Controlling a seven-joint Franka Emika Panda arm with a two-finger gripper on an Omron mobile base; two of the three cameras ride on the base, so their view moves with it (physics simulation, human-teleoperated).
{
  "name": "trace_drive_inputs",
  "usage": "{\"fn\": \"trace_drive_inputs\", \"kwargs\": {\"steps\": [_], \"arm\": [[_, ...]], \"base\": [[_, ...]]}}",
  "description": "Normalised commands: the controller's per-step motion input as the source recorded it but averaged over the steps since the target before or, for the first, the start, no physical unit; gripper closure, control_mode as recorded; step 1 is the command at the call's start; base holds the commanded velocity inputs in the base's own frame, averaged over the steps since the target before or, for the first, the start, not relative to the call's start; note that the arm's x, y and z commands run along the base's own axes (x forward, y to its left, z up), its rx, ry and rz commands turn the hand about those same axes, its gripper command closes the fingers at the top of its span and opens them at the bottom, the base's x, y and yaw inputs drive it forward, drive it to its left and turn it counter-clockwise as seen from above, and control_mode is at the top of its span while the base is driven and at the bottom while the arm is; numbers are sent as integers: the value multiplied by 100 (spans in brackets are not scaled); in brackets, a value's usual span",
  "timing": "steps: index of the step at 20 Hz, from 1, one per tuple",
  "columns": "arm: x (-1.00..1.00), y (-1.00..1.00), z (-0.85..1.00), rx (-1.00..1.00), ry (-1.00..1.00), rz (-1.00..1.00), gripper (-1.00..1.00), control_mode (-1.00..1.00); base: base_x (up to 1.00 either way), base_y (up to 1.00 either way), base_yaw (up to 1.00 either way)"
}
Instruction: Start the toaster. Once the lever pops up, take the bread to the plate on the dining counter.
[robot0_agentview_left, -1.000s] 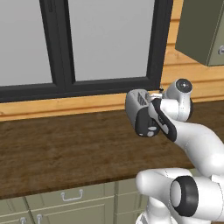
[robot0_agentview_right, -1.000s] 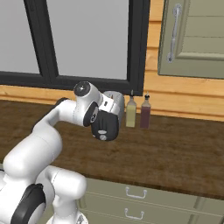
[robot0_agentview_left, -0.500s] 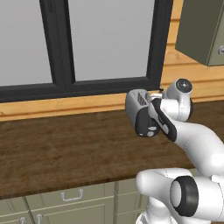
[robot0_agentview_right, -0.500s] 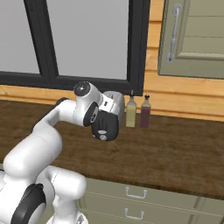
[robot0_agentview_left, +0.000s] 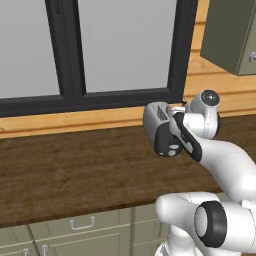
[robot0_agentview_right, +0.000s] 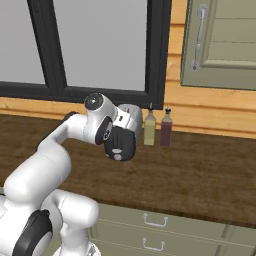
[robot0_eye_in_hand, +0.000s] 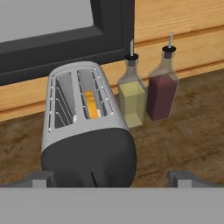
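I have the bread (robot0_eye_in_hand: 91, 105) sitting low inside the right-hand slot of the toaster (robot0_eye_in_hand: 85, 135), only its tan top edge showing between the wire guides; the left slot beside it looks bare. The toaster stands on the dark wood counter (robot0_eye_in_hand: 183, 135) against the wall under the window (robot0_agentview_left: 120, 45). Its dark front faces my hand camera, and I read the slim vertical mark low on that face as the lever slot, with the lever down at its bottom. Just to the toaster's right stand two bottles, the yellow oil bottle (robot0_eye_in_hand: 131, 94) nearly touching it and the dark red bottle (robot0_eye_in_hand: 162, 87) close beside that.

My pincer (robot0_eye_in_hand: 111, 180) is spread fully wide and holds nothing; its two tips flank the toaster's base at the bottom of the hand view. In both base views the arm hangs over the counter exactly as it did a second ago, and the wrist has not shifted. So nothing has changed: I judge the toaster already started. Waiting for the lever to pop up comes first, and I must keep clear of the bottles.
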Motion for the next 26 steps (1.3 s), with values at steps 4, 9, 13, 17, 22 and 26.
{"fn": "trace_drive_inputs", "kwargs": {"steps": [4,9,13,17,22,26], "arm": [[0,0,0,0,0,0,-100,-100],[0,0,0,0,0,0,-100,-100],[0,0,0,0,0,0,-100,-100],[0,0,0,0,0,0,-100,-100],[0,0,0,0,0,0,-100,-100],[0,0,0,0,0,0,-100,-100]], "base": [[0,0,0],[0,0,0],[0,0,0],[0,0,0],[0,0,0],[0,0,0]]}}
